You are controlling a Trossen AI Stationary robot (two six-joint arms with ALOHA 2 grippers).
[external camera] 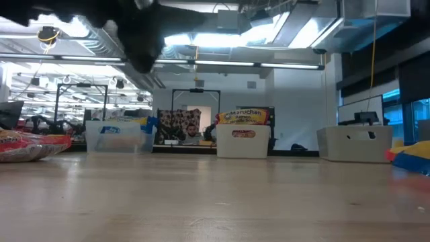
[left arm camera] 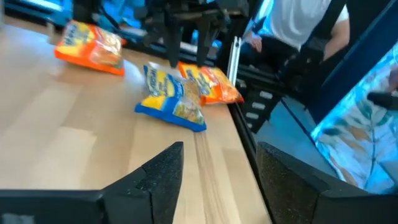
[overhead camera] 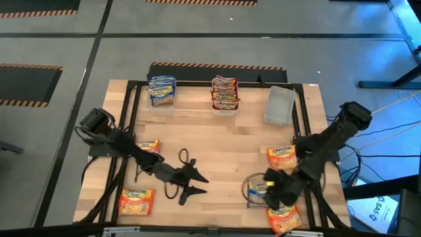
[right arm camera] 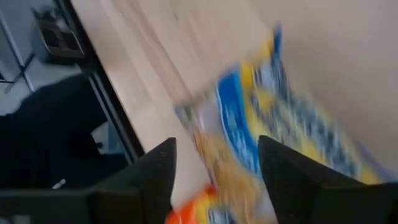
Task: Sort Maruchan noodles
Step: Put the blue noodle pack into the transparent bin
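Note:
A blue-and-yellow Maruchan packet (overhead camera: 256, 192) lies on the table near the front right. My right gripper (overhead camera: 271, 186) hovers just over it, open, with the packet (right arm camera: 273, 124) showing past its spread fingers. In the left wrist view the same packet (left arm camera: 173, 98) rests flat under the right gripper (left arm camera: 186, 43). Orange packets lie at the right (overhead camera: 281, 157), the front right (overhead camera: 284, 217), the left (overhead camera: 147, 146) and the front left (overhead camera: 136, 201). My left gripper (overhead camera: 196, 184) is at mid-table, open and holding nothing.
At the back stand a bin of blue packets (overhead camera: 162, 91), a bin of red packets (overhead camera: 224, 94) and a clear bin (overhead camera: 279, 105) with nothing in it. A black frame (overhead camera: 131, 112) edges the table. A person (left arm camera: 305, 25) stands beyond the right side.

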